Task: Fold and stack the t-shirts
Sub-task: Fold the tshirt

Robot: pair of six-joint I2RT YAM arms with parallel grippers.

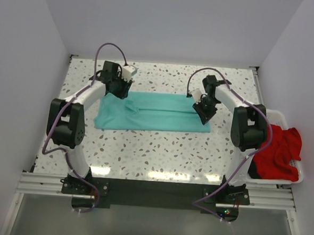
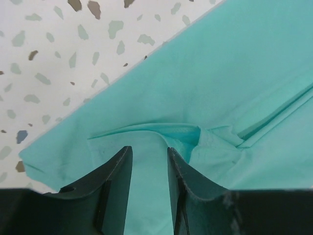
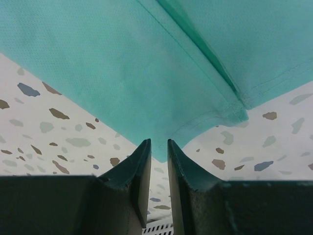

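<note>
Red shirt (image 1: 280,151) heaped in basket (image 1: 298,180), near right. Teal shirt (image 1: 157,117) lies flat mid-counter (image 1: 160,149), folded lengthwise. Left jaws apart over a puckered ridge; right jaws nearly together at a corner, grip unclear. Risk: a one-sided hold drags the cloth and skews the fold.

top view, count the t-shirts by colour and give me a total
teal t-shirt: 1
red t-shirt: 1
total: 2
</note>
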